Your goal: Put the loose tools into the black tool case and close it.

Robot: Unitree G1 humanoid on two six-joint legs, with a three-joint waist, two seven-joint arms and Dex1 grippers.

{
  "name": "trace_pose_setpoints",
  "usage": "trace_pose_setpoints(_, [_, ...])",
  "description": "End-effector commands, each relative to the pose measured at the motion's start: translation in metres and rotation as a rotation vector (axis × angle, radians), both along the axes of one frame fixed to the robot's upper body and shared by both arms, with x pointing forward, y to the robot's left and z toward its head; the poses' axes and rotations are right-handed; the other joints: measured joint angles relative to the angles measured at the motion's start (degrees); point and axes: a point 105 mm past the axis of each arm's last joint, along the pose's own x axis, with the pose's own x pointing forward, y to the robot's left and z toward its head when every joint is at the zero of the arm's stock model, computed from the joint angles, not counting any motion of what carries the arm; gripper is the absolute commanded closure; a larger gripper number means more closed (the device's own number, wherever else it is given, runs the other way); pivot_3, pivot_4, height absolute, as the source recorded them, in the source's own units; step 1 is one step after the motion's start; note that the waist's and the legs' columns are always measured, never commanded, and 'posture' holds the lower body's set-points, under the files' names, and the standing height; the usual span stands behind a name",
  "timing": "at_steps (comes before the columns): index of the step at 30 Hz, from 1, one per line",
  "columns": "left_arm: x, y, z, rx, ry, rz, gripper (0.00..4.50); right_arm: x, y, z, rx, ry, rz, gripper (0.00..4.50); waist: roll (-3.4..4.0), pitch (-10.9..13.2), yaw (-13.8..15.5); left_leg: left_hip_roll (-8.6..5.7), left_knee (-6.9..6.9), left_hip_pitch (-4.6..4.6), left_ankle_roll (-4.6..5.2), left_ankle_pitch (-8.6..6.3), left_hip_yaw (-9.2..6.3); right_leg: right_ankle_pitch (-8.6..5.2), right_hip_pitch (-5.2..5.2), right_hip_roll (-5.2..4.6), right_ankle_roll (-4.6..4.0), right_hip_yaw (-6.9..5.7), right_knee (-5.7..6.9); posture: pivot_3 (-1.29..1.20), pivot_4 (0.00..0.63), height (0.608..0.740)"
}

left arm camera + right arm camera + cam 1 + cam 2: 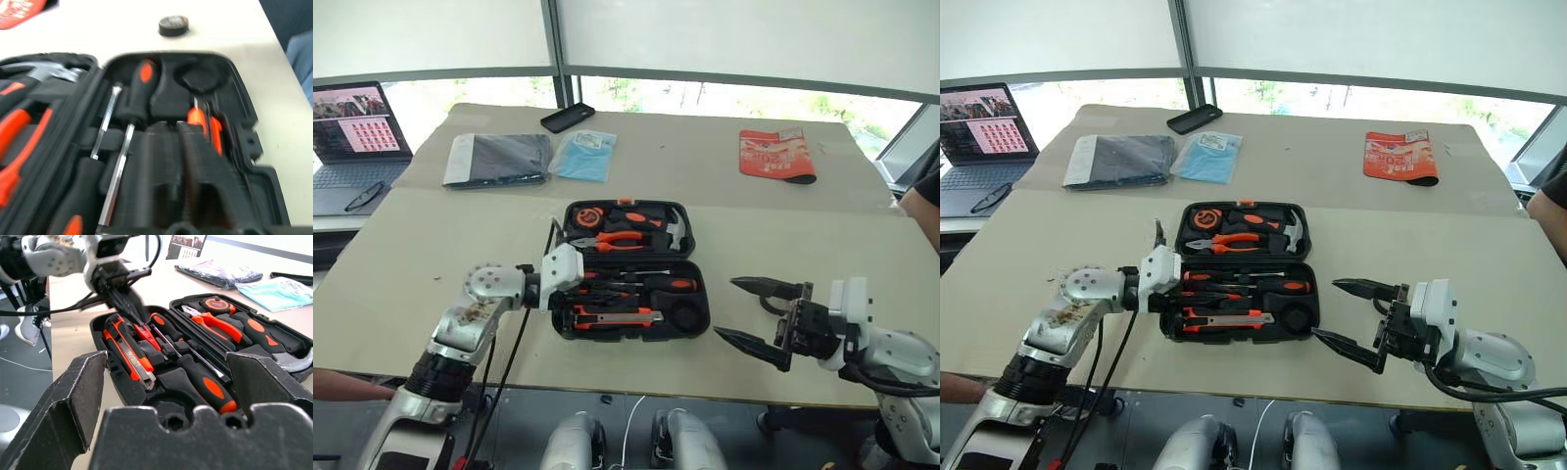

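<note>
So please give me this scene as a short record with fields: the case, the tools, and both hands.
case: black tool case lies open on the table, both halves flat
tools: screwdrivers and utility knife lie in the near half
far half: hammer, pliers
left hand: shut, fingertips down in the near half among the tools
right hand: open, beside the case's right end, holding nothing
lid: not yet closed

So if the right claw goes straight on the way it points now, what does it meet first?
Most likely the near right end of the black tool case; the open right claw points at it across bare table.
</note>
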Motion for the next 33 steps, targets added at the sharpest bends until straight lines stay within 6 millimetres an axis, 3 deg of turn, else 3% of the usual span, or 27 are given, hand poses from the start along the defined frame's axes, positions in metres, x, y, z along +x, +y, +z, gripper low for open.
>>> trace_pose_setpoints(1, [0.001,-0.001,-0.003,0.043,-0.069,-0.029,4.48,0.002,0.001,0.008,-0.003,-0.058,0.005,0.0,0.0,0.0,0.02,0.0,0.0,0.0,0.0,0.0,-0.01,0.0,0.0,0.0,0.0,-0.02,0.0,0.0,0.15,0.74])
trace_pose_setpoints(11, [0.001,0.0,-0.026,0.132,-0.002,-0.022,4.48,0.003,0.003,0.006,-0.004,-0.051,0.005,0.0,0.16,-0.1,0.06,0.02,0.0,0.13,0.02,-0.01,-0.03,0.0,0.12,-0.02,0.0,-0.02,0.02,0.0,0.15,0.74])
trace_pose_setpoints(14, [-0.006,-0.002,-0.045,0.192,0.109,-0.018,4.48,0.003,0.004,0.005,-0.002,-0.048,0.006,0.0,0.19,-0.13,0.06,0.02,0.0,0.2,0.03,-0.02,-0.04,0.0,0.21,-0.03,0.0,-0.03,0.01,0.0,0.15,0.74])
trace_pose_setpoints(20, [-0.007,-0.004,-0.061,0.229,0.169,0.012,4.48,0.007,0.009,0.005,0.006,-0.056,0.012,0.0,0.59,-0.41,0.23,0.03,-0.05,0.68,0.2,-0.15,-0.14,-0.03,0.85,-0.12,0.03,-0.13,-0.24,0.0,0.15,0.74])
trace_pose_setpoints(26, [-0.005,-0.002,-0.047,0.153,0.105,0.009,4.48,0.01,0.008,0.005,0.007,-0.067,0.005,0.0,0.81,-0.58,0.14,0.02,-0.05,0.69,0.28,-0.21,-0.14,-0.03,0.88,-0.18,0.04,-0.1,-0.3,0.0,0.15,0.74])
trace_pose_setpoints(28, [0.004,-0.003,-0.023,-0.007,0.081,0.057,4.48,0.012,0.005,0.007,0.003,-0.079,-0.013,0.0,0.82,-0.59,0.08,0.03,-0.07,0.68,0.28,-0.21,-0.14,-0.03,0.87,-0.18,0.05,-0.1,-0.3,0.0,0.15,0.74])
trace_pose_setpoints(31, [0.004,0.009,0.011,-0.171,0.069,0.067,3.76,0.015,-0.014,0.009,-0.032,-0.102,-0.093,0.0,0.75,-0.53,0.0,0.04,-0.07,0.5,0.27,-0.19,-0.14,-0.03,0.7,-0.21,0.05,-0.09,-0.27,0.0,0.15,0.74])
trace_pose_setpoints(33, [0.002,0.017,0.024,-0.208,0.067,0.055,2.95,0.014,-0.027,0.008,-0.054,-0.095,-0.139,0.0,0.71,-0.51,0.01,0.05,-0.05,0.31,0.22,-0.15,-0.14,-0.02,0.51,-0.2,0.05,-0.11,-0.24,0.0,0.15,0.74])
